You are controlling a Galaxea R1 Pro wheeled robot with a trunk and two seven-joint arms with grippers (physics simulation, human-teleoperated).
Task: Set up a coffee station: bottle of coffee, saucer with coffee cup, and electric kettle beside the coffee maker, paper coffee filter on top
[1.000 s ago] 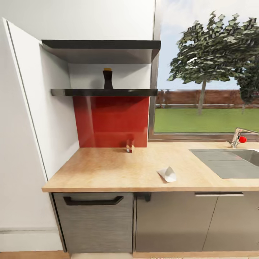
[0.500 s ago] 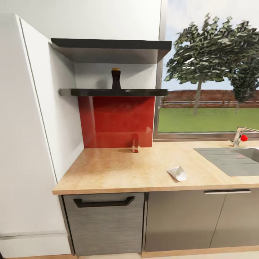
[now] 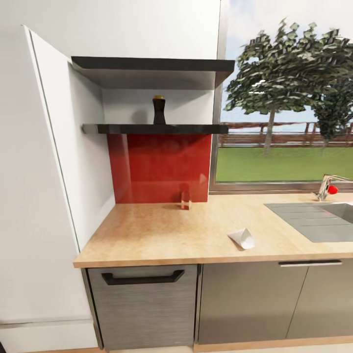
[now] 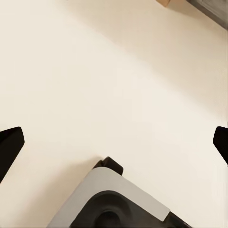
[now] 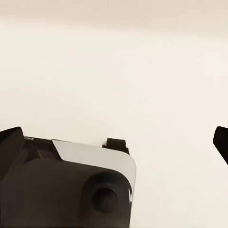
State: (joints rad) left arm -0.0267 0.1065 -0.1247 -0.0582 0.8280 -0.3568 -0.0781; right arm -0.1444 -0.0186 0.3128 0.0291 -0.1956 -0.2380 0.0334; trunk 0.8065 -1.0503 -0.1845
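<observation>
A dark bottle of coffee (image 3: 159,109) with a tan cap stands upright on the lower black kitchen shelf (image 3: 156,129), above the red backsplash. A white paper coffee filter (image 3: 242,238) lies on its side on the wooden countertop (image 3: 162,235), near the front edge. In the left wrist view my left gripper (image 4: 114,142) is open, its dark fingertips (image 4: 9,145) far apart over a cream floor. My right gripper (image 5: 114,142) is open the same way, with nothing between its fingers (image 5: 10,142).
A small clear glass (image 3: 185,200) stands on the counter near the backsplash. A grey sink (image 3: 314,220) with a red-knobbed faucet (image 3: 326,187) lies at the right. A white tall panel (image 3: 54,162) bounds the counter's left end. Drawers and cabinet doors (image 3: 142,304) sit below.
The whole picture has shifted right and slightly down, so the camera has moved. The bottle, the filter and the small glass keep their places on shelf and counter.
</observation>
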